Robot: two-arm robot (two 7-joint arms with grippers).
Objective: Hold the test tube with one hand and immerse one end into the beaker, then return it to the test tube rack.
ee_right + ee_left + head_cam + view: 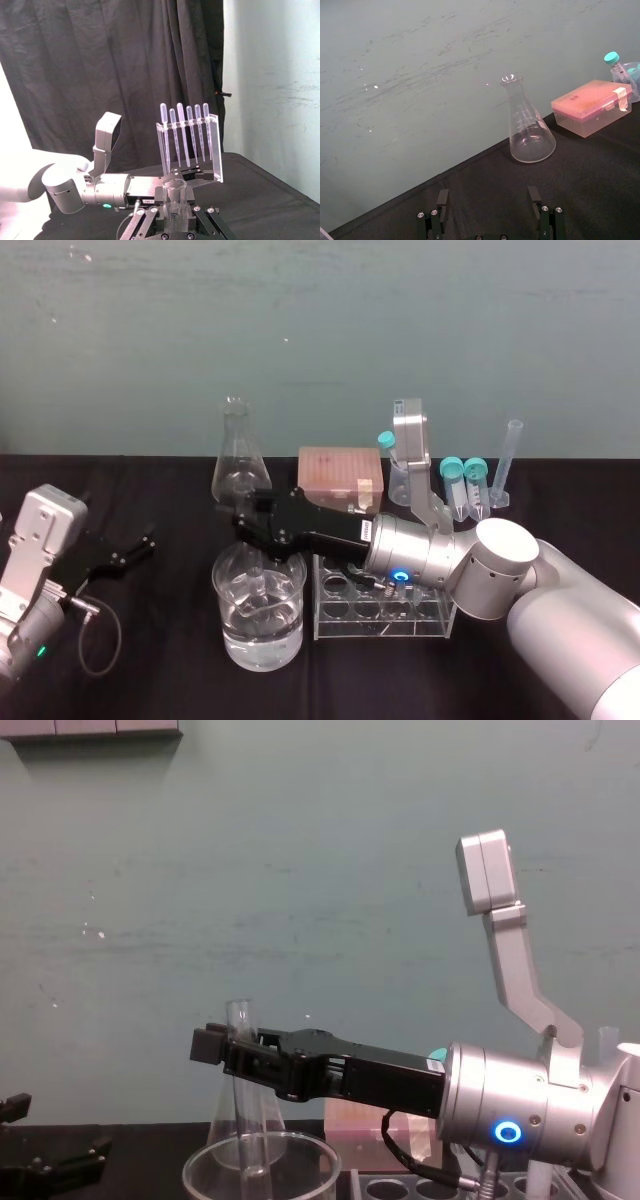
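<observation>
We list: tube [246, 1130] upright in the clenched fingers of the right gripper [235, 1055], lower end hung inside the beaker [290, 640] for the dip, rack [385, 625] just beside for the return; left gripper [128, 555] idle low at the left of the bench [170, 680], fingers released

Black hand [236, 1055], clear test tube [241, 1018] and beaker [228, 630], pink box [335, 475], teal caps [452, 468].

One beaker [232, 632], one flask [238, 455], one test tube [175, 197], two racks [340, 613], one pink box [335, 472], three teal-capped tubes [453, 486]
</observation>
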